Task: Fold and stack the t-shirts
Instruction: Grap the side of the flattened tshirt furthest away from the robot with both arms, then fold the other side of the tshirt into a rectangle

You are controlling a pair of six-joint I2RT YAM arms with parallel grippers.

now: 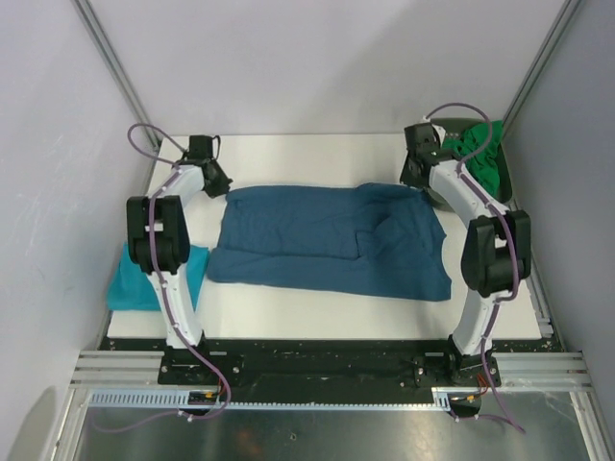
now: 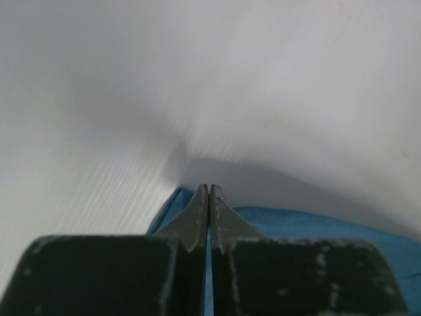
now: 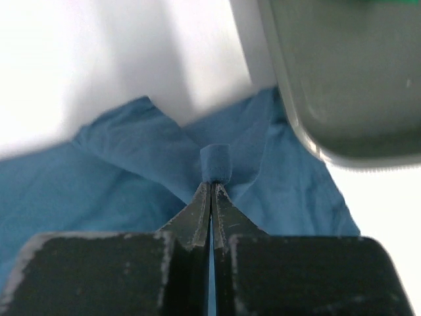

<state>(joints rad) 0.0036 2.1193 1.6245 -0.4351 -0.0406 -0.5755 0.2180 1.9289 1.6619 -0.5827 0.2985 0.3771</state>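
The dark steel-blue t-shirt (image 1: 327,240) lies spread flat across the middle of the table. My left gripper (image 1: 217,182) is at its far left corner, and in the left wrist view its fingers (image 2: 209,187) are shut with a thin strip of the blue cloth (image 2: 296,220) between them. My right gripper (image 1: 419,179) is at the far right corner. In the right wrist view it (image 3: 211,184) is shut on the shirt (image 3: 131,178), and a small tuft (image 3: 215,163) sticks out past the tips. The turquoise t-shirt (image 1: 144,280) lies at the near left. Green t-shirts (image 1: 480,154) lie in the tray.
The dark grey tray (image 1: 506,165) stands at the far right corner, right beside my right gripper; its rim (image 3: 342,79) fills the upper right of the right wrist view. White walls and metal frame posts close in the table on three sides.
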